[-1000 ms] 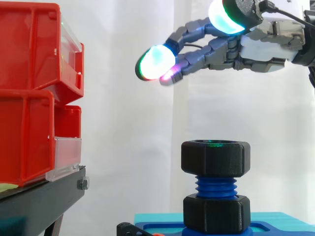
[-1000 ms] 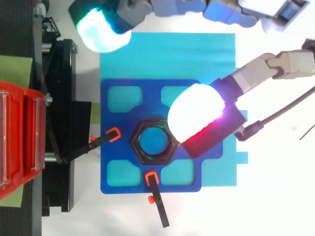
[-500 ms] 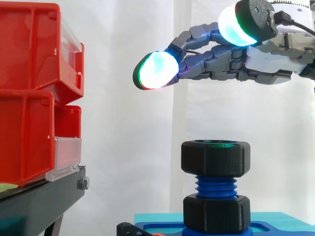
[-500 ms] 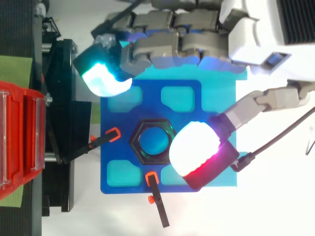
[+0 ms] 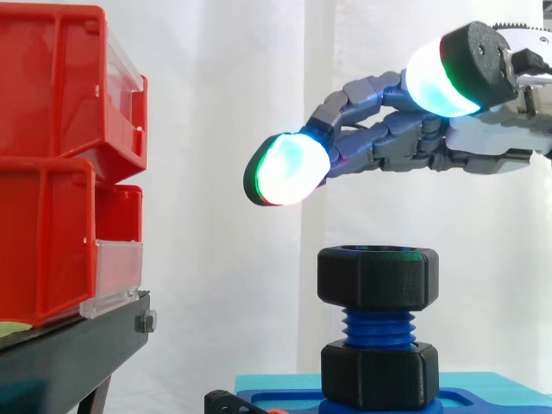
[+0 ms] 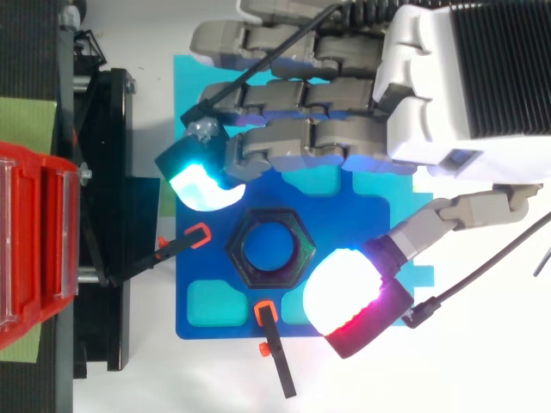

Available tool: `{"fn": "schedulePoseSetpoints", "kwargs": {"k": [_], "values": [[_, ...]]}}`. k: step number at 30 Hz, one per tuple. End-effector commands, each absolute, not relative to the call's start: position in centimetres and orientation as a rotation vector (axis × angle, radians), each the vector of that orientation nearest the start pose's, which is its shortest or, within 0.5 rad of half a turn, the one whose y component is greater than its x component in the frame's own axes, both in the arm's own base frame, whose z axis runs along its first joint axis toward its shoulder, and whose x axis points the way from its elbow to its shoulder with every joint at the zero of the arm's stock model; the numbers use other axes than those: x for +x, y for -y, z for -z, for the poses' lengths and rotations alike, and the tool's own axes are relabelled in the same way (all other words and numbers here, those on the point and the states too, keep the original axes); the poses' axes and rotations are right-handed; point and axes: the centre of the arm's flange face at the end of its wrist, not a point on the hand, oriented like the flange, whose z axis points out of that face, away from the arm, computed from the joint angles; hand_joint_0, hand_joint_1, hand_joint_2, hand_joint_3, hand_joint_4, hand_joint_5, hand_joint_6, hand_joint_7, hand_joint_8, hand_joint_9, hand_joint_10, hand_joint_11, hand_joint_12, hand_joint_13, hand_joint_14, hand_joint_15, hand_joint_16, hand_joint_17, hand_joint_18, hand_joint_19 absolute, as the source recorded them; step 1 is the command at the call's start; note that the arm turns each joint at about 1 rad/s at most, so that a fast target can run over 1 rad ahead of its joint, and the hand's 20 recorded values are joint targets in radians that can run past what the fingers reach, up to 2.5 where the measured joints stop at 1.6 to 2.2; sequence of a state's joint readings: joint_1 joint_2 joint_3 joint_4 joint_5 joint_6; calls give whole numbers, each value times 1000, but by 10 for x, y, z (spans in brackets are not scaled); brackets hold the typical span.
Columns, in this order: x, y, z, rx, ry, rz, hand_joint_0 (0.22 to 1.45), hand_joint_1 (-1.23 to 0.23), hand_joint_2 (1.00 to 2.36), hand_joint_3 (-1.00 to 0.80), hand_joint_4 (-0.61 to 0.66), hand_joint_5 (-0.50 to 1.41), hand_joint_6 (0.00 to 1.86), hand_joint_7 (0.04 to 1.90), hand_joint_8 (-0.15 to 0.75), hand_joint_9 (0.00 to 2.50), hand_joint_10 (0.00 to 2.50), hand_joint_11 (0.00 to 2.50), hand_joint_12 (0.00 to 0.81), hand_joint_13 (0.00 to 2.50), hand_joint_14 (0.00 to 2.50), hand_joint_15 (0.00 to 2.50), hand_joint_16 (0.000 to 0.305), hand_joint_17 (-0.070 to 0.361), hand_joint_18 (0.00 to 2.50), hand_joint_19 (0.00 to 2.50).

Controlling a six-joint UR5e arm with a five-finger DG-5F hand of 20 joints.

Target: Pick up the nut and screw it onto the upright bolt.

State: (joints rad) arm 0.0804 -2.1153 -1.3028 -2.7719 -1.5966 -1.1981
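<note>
Biggest thing in the side view is the stack of red bins (image 5: 60,164) on the left, sitting on a black stand (image 5: 73,349). Next up is the hand (image 6: 465,86), coming in from the right and hanging in the air above the work. It's wide open: fingers stretched out pretty much straight toward the bins, thumb spread off to the side, nothing in its grasp. One fingertip (image 5: 289,170) glows green-white up and to the left of the bolt, and the thumb pad (image 5: 435,78) is higher up on the right.

Below that is a cyan mat (image 6: 183,103) with a dark blue fixture plate (image 6: 202,323) on it. The blue bolt (image 5: 378,326) stands upright from the plate, with threads showing between a lower black nut (image 5: 379,373) at the base and the nut (image 5: 377,278) sitting on top of the bolt. There's a clear gap between that nut and the hand.

From the top view, the nut sits between the glowing fingertip and the thumb pad. Two small black clamps with orange tips (image 6: 200,234) point in at it from the left and from below.
</note>
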Motion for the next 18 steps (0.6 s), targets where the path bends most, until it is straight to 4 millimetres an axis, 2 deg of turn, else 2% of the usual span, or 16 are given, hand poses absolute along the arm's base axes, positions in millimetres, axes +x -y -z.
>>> {"fn": "schedulePoseSetpoints", "kwargs": {"k": [1,18], "values": [[712,73,-326,196,-1501,-387,452,-183,1000,-500,161,-171,501,624,233,420,0,0,319,88,0,0,40,89,0,0],[706,74,-320,210,-1560,-378,458,-180,1000,-500,187,-153,502,698,246,454,0,0,321,111,0,0,38,87,0,0]]}}
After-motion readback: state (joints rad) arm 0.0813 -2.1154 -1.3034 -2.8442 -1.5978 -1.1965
